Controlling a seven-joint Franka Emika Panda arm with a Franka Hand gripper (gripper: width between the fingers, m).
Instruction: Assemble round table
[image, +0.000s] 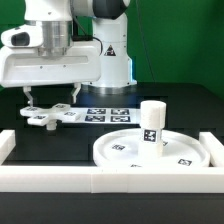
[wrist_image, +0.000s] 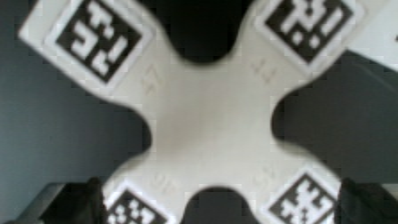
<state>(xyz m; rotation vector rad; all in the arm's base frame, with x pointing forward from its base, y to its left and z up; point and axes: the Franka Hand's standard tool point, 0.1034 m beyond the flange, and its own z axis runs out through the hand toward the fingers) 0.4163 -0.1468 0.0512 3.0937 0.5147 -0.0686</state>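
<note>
— Well, where is the tool sitting, and how are its fingers?

— Your gripper (image: 50, 98) hangs low over the cross-shaped foot (image: 45, 116), toward the far corner of the tabletop (image: 60, 142) on the exterior view's left. Its fingers are spread wide. In the wrist view a dark fingertip (wrist_image: 71, 200) shows on each side of the foot's nearer pair of arms, with the white plastic between them. Whether either pad touches the foot, you cannot tell from these pictures.

— And the foot itself?

— It stands on its stem on the dark tabletop, and each of its four arms carries a black-and-white square tag. Just beside it, toward the exterior view's right, lies the marker board (image: 105, 113). Whether the two touch is unclear.

— What about the rest of the round table?

— You'll find the round disc (image: 120, 158) lying flat near the front edge, more toward the corner on the exterior view's right, with small tags on its face. The leg (image: 152, 122) stands upright on the disc, a tag on its side facing the camera. Both are well apart from the gripper.

— Anything around them?

— White border bars (image: 110, 182) run along the front edge and up both side edges, and the disc sits just behind the front one.
</note>
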